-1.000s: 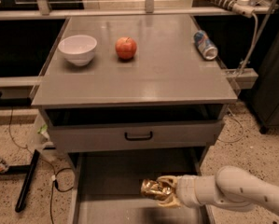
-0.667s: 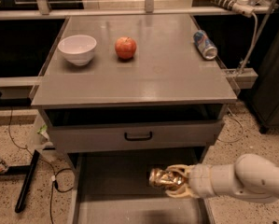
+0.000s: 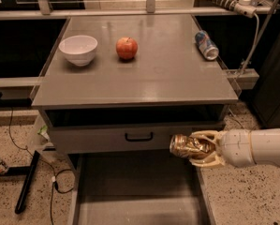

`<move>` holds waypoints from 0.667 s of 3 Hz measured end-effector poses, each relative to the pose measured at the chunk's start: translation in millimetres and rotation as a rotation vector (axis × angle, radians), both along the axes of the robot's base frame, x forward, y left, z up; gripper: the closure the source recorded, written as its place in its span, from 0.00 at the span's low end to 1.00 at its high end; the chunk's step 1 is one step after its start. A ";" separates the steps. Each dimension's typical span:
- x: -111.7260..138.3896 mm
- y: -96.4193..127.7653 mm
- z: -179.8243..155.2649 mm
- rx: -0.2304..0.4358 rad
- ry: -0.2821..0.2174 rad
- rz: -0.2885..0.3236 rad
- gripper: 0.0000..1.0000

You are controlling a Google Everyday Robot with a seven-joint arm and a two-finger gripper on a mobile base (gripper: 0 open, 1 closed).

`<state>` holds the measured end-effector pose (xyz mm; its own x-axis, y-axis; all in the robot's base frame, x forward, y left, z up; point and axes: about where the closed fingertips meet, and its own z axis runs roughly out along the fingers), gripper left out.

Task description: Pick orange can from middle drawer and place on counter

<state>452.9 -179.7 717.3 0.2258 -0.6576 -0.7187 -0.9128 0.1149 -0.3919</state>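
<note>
My gripper (image 3: 198,148) comes in from the right on a white arm and is shut on the orange can (image 3: 186,146), a shiny golden-brown wrinkly can. It holds the can in the air, above the open middle drawer (image 3: 135,191) and in front of the right end of the upper drawer front, just below the counter's front edge. The drawer's grey floor is bare in the part that shows. The counter (image 3: 144,69) is the flat grey cabinet top above.
On the counter stand a white bowl (image 3: 78,49) at the left, a red apple (image 3: 127,48) in the middle and a blue-and-silver soda can (image 3: 207,45) lying at the right edge. The upper drawer front has a black handle (image 3: 139,137). Cables lie on the floor at left.
My gripper has lifted the orange can up out of the drawer, from low over the floor to just below the counter's front edge, moving slightly right.
</note>
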 end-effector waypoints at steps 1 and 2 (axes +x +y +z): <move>0.0 0.0 0.1 0.000 0.000 0.000 1.00; 0.4 1.3 4.3 -0.001 -0.010 0.002 1.00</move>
<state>453.4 -178.3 721.6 0.2340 -0.6582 -0.7155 -0.9092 0.1126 -0.4009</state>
